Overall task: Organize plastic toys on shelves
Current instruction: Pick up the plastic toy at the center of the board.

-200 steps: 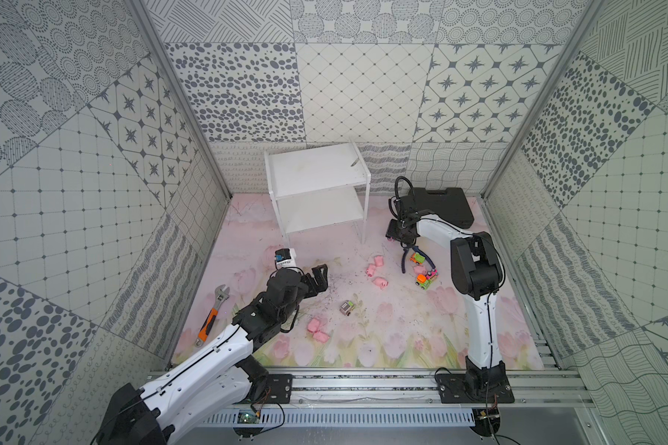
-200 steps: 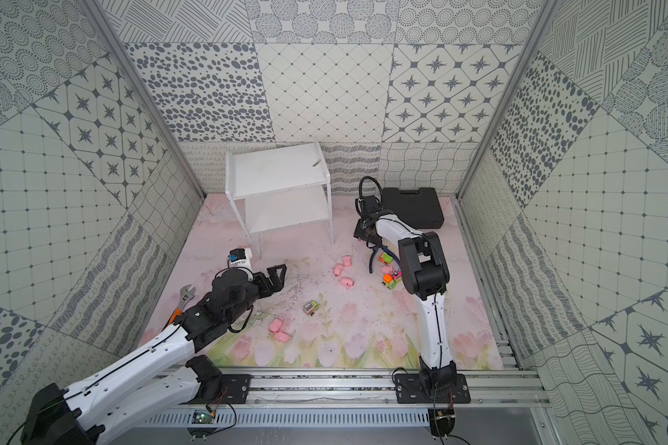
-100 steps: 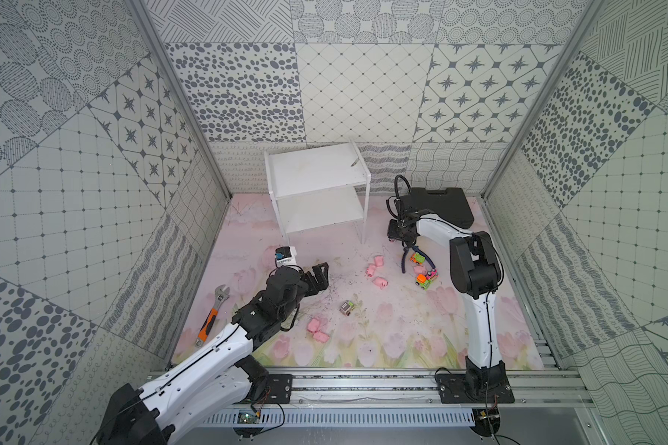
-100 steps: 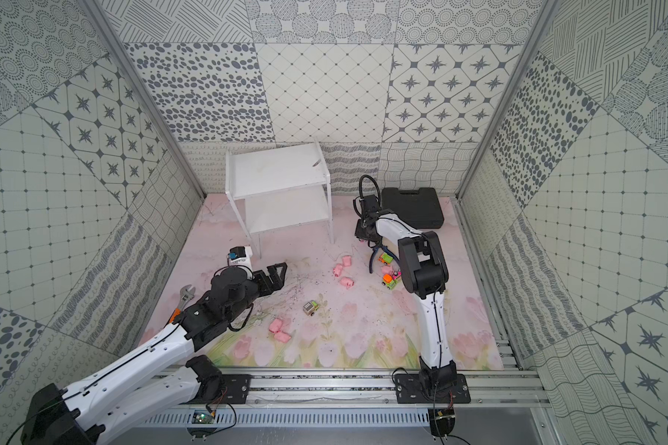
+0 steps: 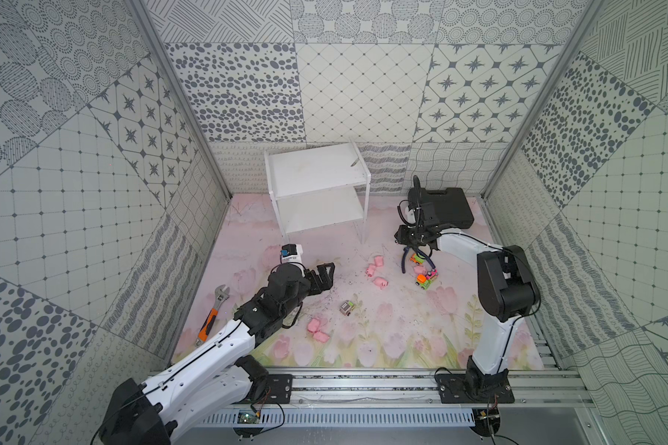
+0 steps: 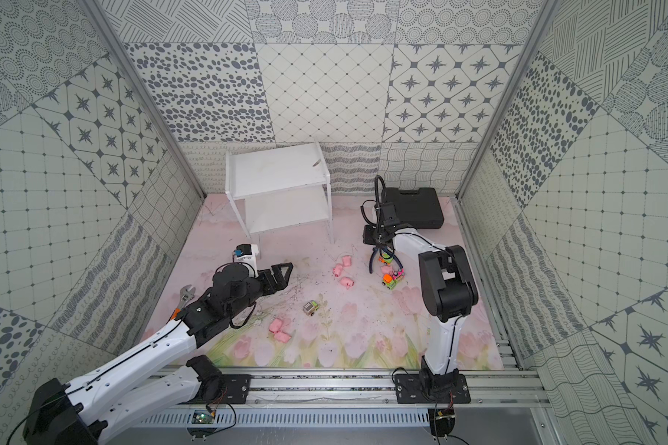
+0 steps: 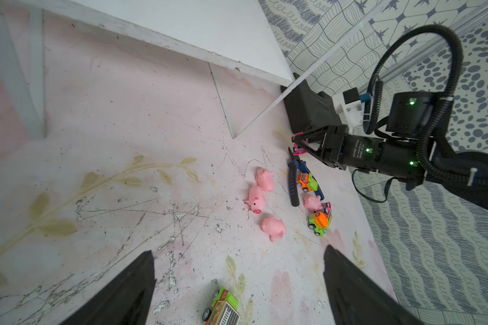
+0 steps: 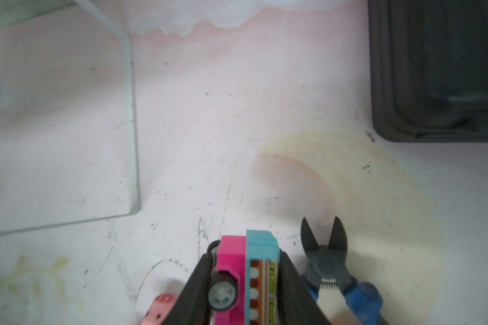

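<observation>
My right gripper (image 8: 247,259) is shut on a pink and blue toy car (image 8: 237,253), low over the mat next to the pliers; in both top views it (image 5: 411,246) (image 6: 378,246) is right of the white shelves (image 5: 317,181) (image 6: 274,173). My left gripper (image 7: 237,250) (image 5: 326,275) is open and holds nothing, just short of a grey and green car (image 7: 221,306) (image 5: 346,307). Three pink pigs (image 7: 255,199) (image 5: 378,262) lie mid-mat. An orange car (image 7: 306,181) and a green car (image 7: 319,222) lie beside a fourth pig (image 7: 312,202). Two more pigs (image 5: 314,325) lie nearer the front.
Blue-handled pliers (image 8: 327,261) (image 5: 405,262) lie right beside the held car. A black case (image 5: 446,208) (image 8: 434,70) sits at the back right. An orange-handled wrench (image 5: 213,312) lies by the left wall. The shelf's thin legs (image 8: 131,126) stand near the right gripper.
The right gripper's jaws have closed onto the pink and blue car. The left arm has hardly moved and its jaws stay wide.
</observation>
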Motion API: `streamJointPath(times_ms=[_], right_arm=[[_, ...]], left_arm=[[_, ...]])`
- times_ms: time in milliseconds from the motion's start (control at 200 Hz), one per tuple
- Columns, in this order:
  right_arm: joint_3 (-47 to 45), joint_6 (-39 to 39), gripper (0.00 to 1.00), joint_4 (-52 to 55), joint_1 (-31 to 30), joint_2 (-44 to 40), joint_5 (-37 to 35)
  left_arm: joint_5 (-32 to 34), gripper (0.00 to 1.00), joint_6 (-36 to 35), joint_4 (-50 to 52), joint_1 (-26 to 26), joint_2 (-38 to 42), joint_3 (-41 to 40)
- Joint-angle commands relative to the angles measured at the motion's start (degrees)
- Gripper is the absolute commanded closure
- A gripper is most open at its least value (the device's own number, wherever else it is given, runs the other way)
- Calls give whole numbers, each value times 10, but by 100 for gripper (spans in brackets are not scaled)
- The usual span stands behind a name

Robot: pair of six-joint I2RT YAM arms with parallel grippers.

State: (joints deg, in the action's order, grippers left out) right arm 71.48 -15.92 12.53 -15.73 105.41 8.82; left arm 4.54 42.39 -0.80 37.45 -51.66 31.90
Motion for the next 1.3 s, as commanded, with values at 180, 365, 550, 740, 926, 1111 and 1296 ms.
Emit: streamJointPath(times_ms=[180, 365, 550, 740, 926, 1111, 1296], right_arm=[[-213, 115, 64, -105, -58, -232, 113], [-278, 159, 64, -98, -136, -323, 90], [-307, 182, 64, -106, -199, -349, 81], [-296, 210, 64, -113, -241, -338, 78], [-284, 255, 64, -116, -272, -315, 103], [-288, 322, 63, -116, -296, -311, 133], [-286, 381, 62, -99, -301, -311, 153]], left_arm=[[-199, 5, 1, -58, -9, -61, 46], [-310, 7, 22, 14, -59, -105, 89], [-415, 9, 46, 29, -93, -134, 103], [-495, 16, 93, 8, -93, -180, 91], [-525, 19, 114, -23, -93, -210, 73], [-571, 25, 118, -34, -91, -239, 73], [-604, 27, 118, -45, -77, -249, 71]])
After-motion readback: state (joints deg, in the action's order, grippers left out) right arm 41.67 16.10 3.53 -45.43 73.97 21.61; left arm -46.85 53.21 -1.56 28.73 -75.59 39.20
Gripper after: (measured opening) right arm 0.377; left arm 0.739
